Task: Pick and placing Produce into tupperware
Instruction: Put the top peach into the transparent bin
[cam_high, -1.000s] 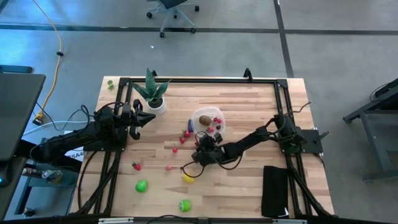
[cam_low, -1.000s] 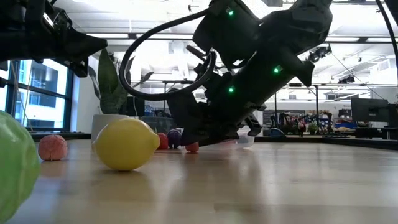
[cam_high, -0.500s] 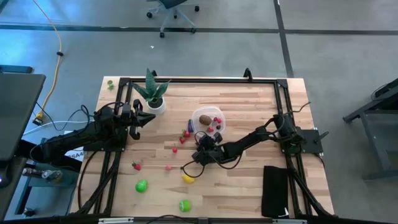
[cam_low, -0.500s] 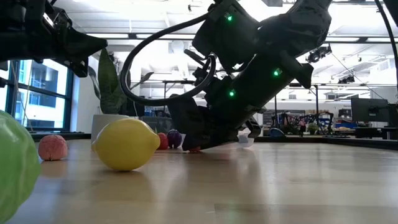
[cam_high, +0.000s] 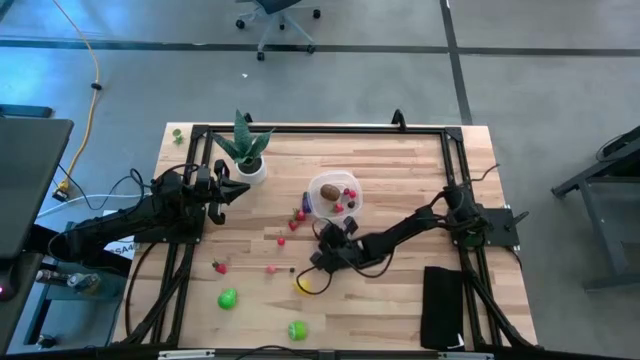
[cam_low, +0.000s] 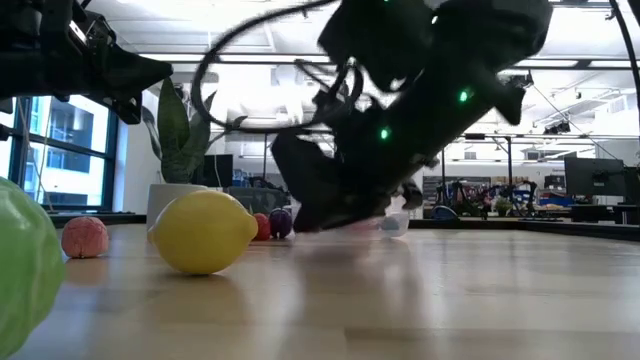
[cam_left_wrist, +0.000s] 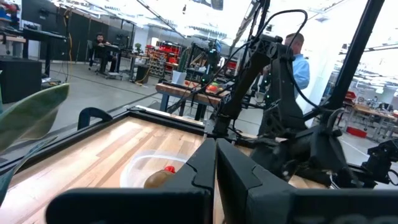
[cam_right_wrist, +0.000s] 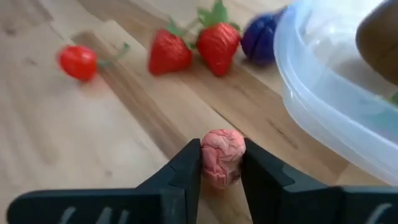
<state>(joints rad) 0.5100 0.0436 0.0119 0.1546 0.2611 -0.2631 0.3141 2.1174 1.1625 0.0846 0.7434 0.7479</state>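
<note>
The clear tupperware (cam_high: 352, 203) stands mid-table with a brown kiwi (cam_high: 328, 192) and red pieces inside; its rim (cam_right_wrist: 323, 106) shows in the right wrist view. Just on its near side, my right gripper (cam_high: 322, 252) is shut on a small pink wrinkled berry (cam_right_wrist: 222, 155). Two strawberries (cam_right_wrist: 169, 55) (cam_right_wrist: 217, 38), a purple fruit (cam_right_wrist: 260, 38) and a red cherry (cam_right_wrist: 78, 62) lie on the wood beyond it. A lemon (cam_low: 203, 232) lies on the table nearer the front edge. My left gripper (cam_high: 238, 190) stays shut at the far left, raised, beside the plant. My right gripper pinches the pink berry by its two opposite sides (cam_right_wrist: 206, 157) between its two fingers. The fingers slant down toward the table from the right. Whether the berry is clear of the wood or still on it, I cannot tell.
A spiky plant in a white pot (cam_high: 247, 165) stands at the far left. Two green round fruits (cam_high: 228, 298) (cam_high: 297, 329), a strawberry (cam_high: 219, 266) and a pink piece (cam_high: 270, 268) lie near the front left. A black pad (cam_high: 443, 305) lies at the near right.
My right gripper has shifted a little toward the table's near edge and rolled slightly; it shows blurred in the low view. The small reddish fruit that showed on the wood under its fingertips a second ago no longer shows there.
</note>
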